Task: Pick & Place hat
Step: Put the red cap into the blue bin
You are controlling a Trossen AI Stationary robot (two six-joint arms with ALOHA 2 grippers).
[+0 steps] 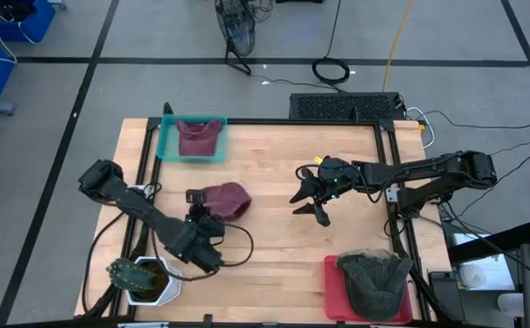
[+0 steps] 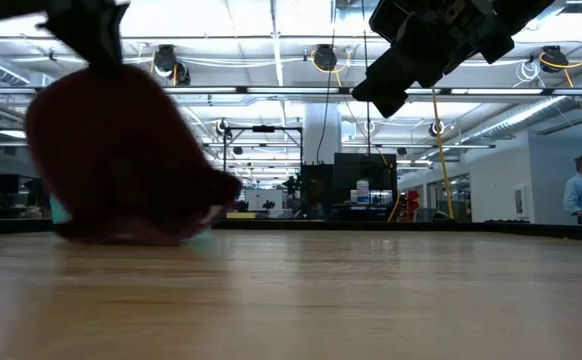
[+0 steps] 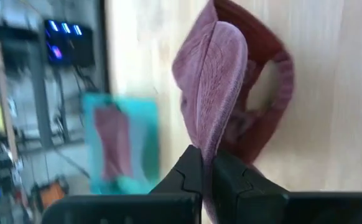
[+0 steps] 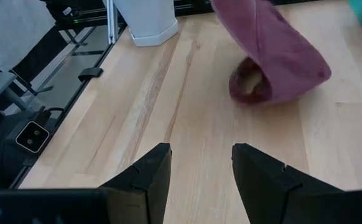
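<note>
A maroon hat (image 1: 229, 199) is at the table's middle left; it also shows in the left wrist view (image 3: 215, 81), the right wrist view (image 4: 274, 59) and the low view (image 2: 121, 150). My left gripper (image 1: 195, 197) is shut on its left side. My right gripper (image 1: 309, 208) hovers open and empty to the hat's right, above the table (image 4: 196, 168). A second maroon hat (image 1: 198, 137) lies in a teal tray (image 1: 167, 146) at the far left. A dark grey hat (image 1: 374, 279) lies in a red tray (image 1: 333, 296) at the near right. My left gripper pinches a raised fold of the maroon hat's cloth (image 3: 209, 146) between its two fingers (image 3: 184, 171), coming from the table's left. The held side is raised. The hat's open end (image 4: 250, 87) rests on the table.
A white six-sided tub (image 1: 148, 281) holding a green thing stands at the near left, beside my left arm. Bare wood (image 1: 274, 255) lies between the two arms. A person (image 2: 578, 190) stands far off in the room behind.
</note>
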